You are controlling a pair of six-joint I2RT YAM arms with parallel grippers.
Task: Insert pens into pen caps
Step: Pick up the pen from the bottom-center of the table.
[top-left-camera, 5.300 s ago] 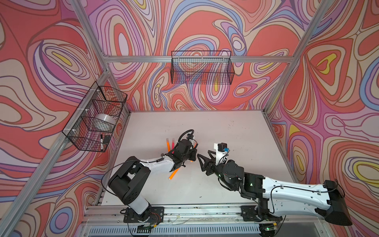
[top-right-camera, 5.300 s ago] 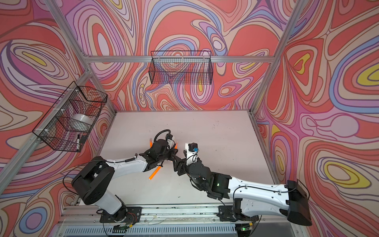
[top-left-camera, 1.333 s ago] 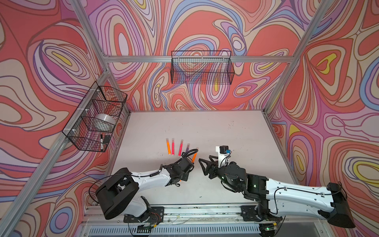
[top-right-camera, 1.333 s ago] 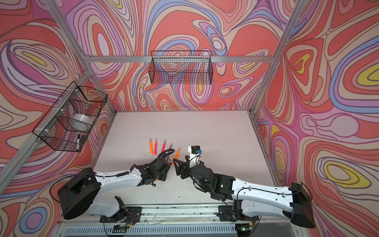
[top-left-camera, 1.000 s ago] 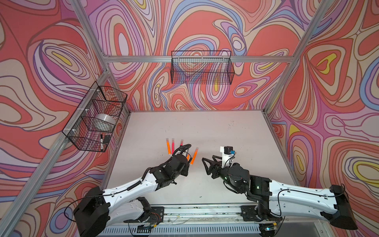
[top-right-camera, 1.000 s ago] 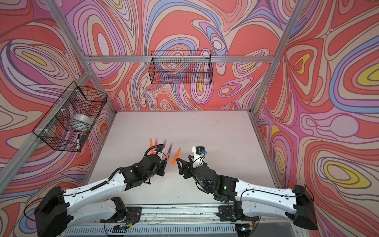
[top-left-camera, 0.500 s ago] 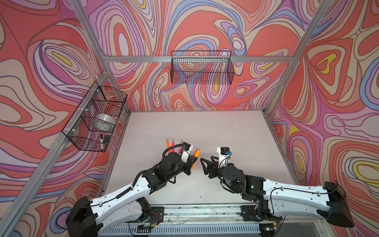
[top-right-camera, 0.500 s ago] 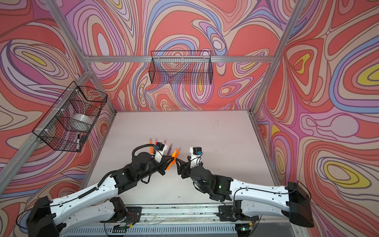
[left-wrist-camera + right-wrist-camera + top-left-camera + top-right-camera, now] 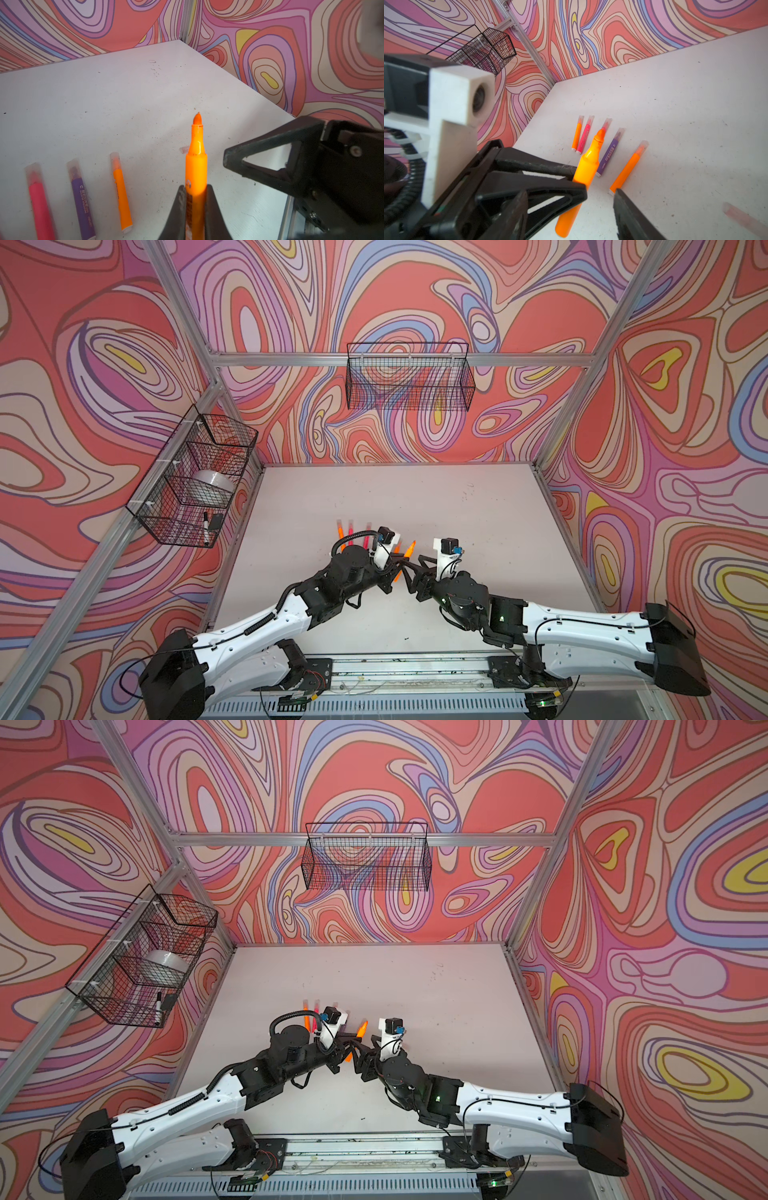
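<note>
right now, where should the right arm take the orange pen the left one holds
Probably the bare tail of the pen, behind where the left gripper clamps the barrel. Come in from the side, jaws across the round barrel. The tip sticks out the far side and should stay free for the cap.

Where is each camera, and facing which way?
Top views: high above the robot's base, looking down on the table; left arm, right arm whole.
Left wrist: on left arm, looking along the left gripper, clamping the held orange pen, toward a far corner.
Right wrist: on right arm, facing left gripper and side basket; both fingers of right gripper show.
Shared: both wrist views show held orange pen and purple pen.
</note>
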